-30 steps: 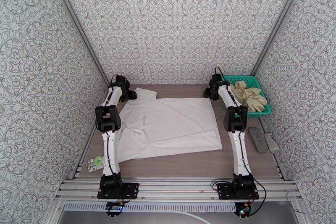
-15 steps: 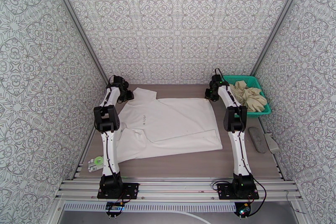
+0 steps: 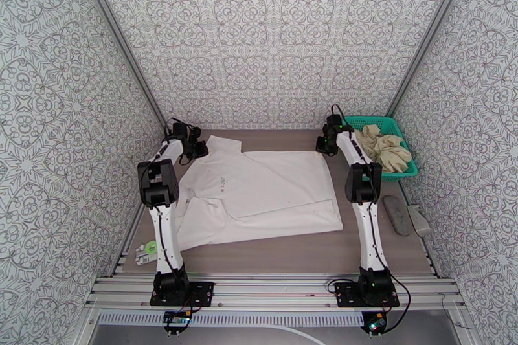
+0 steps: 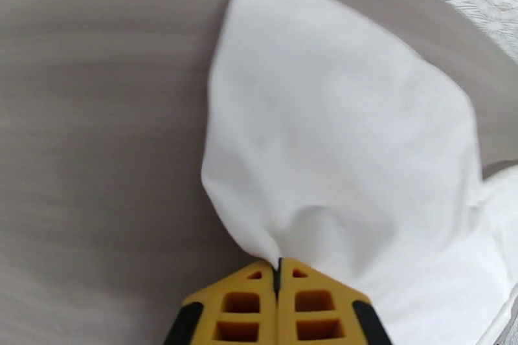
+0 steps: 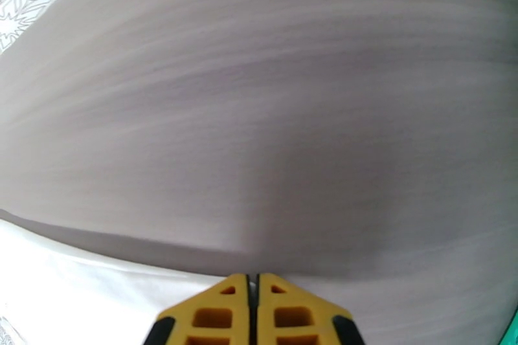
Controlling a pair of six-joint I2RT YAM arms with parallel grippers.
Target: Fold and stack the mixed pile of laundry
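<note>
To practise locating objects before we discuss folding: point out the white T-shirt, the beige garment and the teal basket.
white T-shirt [image 3: 272, 191]: top external view, middle of its body.
beige garment [image 3: 386, 147]: top external view, centre of the crumpled heap.
teal basket [image 3: 372, 120]: top external view, far rim.

I log the white T-shirt [image 3: 259, 194] spread flat on the table [image 3: 291, 246], front up. Its collar end lies to the left and its hem to the right, and the small grey chest mark [image 3: 221, 181] is showing. In the left wrist view its far sleeve [image 4: 337, 145] is drawn into a puckered point at one edge. I see the beige garment [image 3: 386, 145] crumpled in a heap inside the teal mesh basket [image 3: 372, 120] at the far right, apart from the shirt.
</note>
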